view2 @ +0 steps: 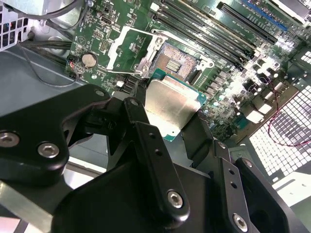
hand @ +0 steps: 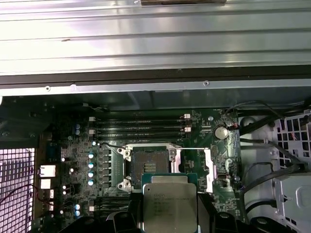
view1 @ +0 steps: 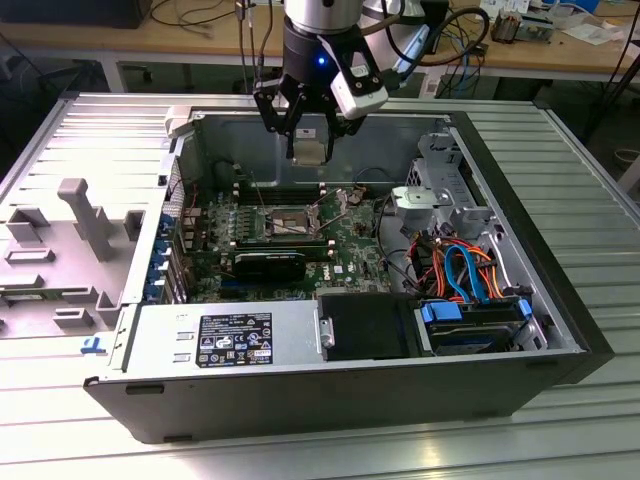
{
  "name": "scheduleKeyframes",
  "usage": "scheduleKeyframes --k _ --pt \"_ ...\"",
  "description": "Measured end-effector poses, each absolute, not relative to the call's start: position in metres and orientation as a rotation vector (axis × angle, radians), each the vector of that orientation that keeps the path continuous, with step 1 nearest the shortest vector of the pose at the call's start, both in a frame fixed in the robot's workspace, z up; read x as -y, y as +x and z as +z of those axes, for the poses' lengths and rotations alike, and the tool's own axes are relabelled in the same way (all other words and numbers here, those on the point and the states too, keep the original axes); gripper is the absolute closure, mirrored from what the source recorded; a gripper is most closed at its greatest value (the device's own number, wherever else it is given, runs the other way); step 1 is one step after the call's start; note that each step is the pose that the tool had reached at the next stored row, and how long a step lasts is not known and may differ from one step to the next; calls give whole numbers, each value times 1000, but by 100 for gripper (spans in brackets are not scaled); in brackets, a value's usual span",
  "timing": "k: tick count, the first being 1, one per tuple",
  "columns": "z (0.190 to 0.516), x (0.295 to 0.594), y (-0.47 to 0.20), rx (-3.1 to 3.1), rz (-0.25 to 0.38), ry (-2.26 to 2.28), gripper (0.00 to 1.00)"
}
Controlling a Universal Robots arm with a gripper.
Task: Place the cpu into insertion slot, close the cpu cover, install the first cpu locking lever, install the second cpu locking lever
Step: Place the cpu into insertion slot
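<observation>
Black hand (view1: 308,135) with jointed linkage fingers (view2: 150,145), silver screws (view2: 175,198), blue light (view1: 320,62), silver-and-black wrist (view1: 318,15), white camera block (view1: 360,90)

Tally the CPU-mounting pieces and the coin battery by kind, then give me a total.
cpu, held in the gripper: 1
insertion slot, empty: 1
cpu cover, swung open: 1
coin battery: 1
cpu locking levers: 2
Total: 6
</observation>
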State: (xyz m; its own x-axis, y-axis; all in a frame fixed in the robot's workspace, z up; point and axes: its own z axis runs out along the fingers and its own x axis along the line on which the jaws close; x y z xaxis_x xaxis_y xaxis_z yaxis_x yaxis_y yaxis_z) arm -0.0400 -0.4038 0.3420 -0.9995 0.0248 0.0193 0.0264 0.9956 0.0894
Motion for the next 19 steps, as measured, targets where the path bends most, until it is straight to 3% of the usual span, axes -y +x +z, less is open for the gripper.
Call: scheduleKeyframes --k 19 --pt "340 411 -40 3120 -140 -40 46"
